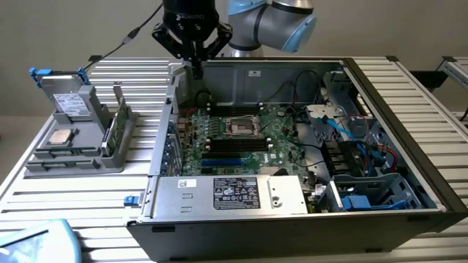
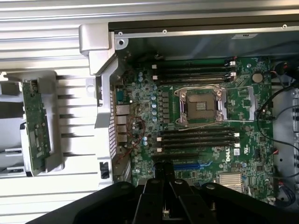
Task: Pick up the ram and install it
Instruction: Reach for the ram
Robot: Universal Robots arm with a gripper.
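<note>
The ram is a long green stick standing on edge in the grey holder at the exterior view's left, outside the computer case. From the wrist camera at most the ram's end shows, at the left edge. My gripper hangs over the case's back left corner, above the motherboard and well apart from the ram. Its black fingers are shut with nothing between them. Black memory slots lie beside the bare processor socket.
A taller card with a metal bracket stands next to the ram. A silver processor chip and a drive sit in the same holder. The case wall rises between holder and motherboard. Cables and drive bays crowd the case's right.
</note>
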